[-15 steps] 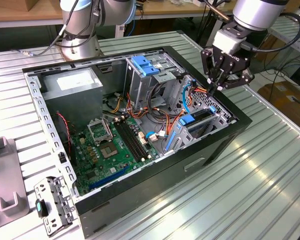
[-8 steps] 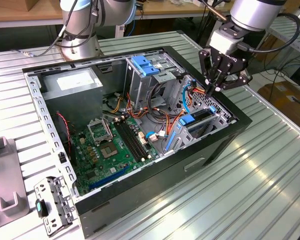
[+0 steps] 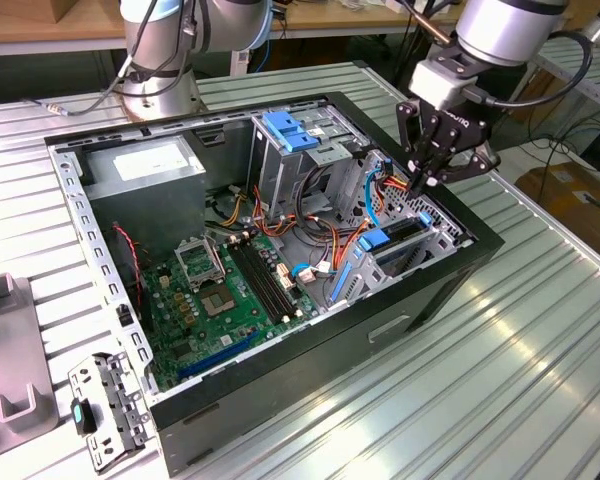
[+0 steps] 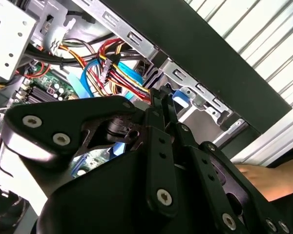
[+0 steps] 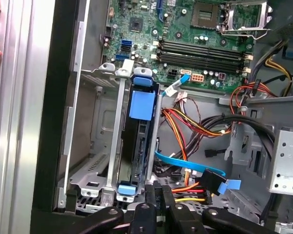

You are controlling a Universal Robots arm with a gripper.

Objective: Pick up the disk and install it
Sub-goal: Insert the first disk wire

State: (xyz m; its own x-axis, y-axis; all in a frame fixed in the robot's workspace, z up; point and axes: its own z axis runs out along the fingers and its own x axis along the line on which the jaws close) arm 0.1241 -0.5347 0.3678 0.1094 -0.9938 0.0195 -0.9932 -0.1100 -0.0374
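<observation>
We find the disk (image 5: 136,146) standing on edge inside a grey metal bay (image 5: 95,146) at the corner of the open computer case (image 3: 480,250), near the case's side wall; in the exterior view the disk (image 3: 390,240) shows its blue end above the bay toward that view's right. The gripper (image 3: 427,182) hangs just above the bay's far end, beside a bundle of red, yellow and orange wires (image 3: 385,195). In both wrist views its fingers (image 4: 161,105) lie close together with a small gap and most likely some of those wires between them, so we record it as nearly closed and holding something. The disk's long axis runs along the bay, parallel to the case's side wall, with one rounded blue end toward the circuit board (image 5: 185,34) and the other toward the gripper. We judge the disk to be stiff, moderately heavy for its size and sensitive to knocks; the blue plastic frame is the proper place to take hold, at its rounded end, rather than the dark body. A thin blue cable (image 5: 185,165) lies close beside the bay.
</observation>
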